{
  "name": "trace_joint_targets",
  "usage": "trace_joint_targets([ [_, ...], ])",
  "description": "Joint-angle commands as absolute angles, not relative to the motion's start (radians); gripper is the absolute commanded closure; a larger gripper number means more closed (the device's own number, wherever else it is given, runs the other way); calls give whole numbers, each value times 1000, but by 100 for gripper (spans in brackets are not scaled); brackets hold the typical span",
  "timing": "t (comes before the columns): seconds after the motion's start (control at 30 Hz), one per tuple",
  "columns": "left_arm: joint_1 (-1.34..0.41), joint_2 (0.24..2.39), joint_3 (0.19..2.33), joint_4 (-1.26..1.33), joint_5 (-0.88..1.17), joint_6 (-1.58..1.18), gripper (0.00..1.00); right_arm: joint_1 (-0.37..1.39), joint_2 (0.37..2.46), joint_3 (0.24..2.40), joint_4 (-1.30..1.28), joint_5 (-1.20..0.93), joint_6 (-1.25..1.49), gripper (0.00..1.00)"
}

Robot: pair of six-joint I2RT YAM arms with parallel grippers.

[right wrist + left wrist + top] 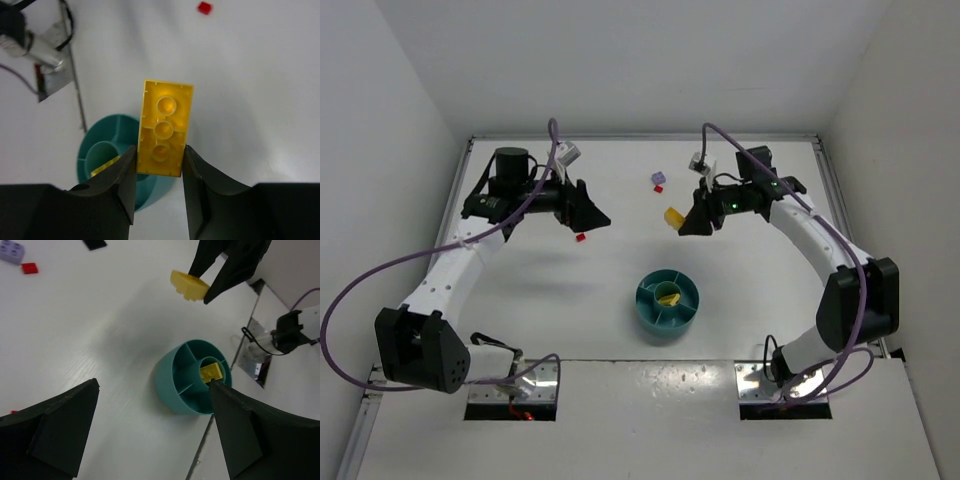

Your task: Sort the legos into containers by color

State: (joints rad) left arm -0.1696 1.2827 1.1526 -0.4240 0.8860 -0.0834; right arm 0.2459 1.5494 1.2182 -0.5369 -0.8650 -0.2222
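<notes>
The right hand (159, 150) grips a yellow brick (164, 125) above the counter (610, 275), just beyond the teal dish (667, 312) (the left wrist view shows a second yellow brick (211, 371) in its centre well), while the left hand (588, 212) stands wide open.

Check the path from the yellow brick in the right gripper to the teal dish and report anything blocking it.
Nothing visible blocks it. The right gripper holds the yellow brick, and only bare table lies between it and the teal dish, whose centre well already holds another yellow brick.
</notes>
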Motion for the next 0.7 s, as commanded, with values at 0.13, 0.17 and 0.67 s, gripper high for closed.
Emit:
trace_joint_targets([
  [0.13, -241, 1267, 1135, -299, 1069, -198, 3, 296, 1520, 1201, -640, -1248, -330, 91],
  [0.17, -250, 1258, 1123, -290, 1069, -198, 3, 296, 1520, 1201, -640, -1259, -321, 90],
  [0.67, -318, 1249, 1034, -226, 1091, -271, 10, 400, 1549, 1221, -568, -1307, -198, 90],
])
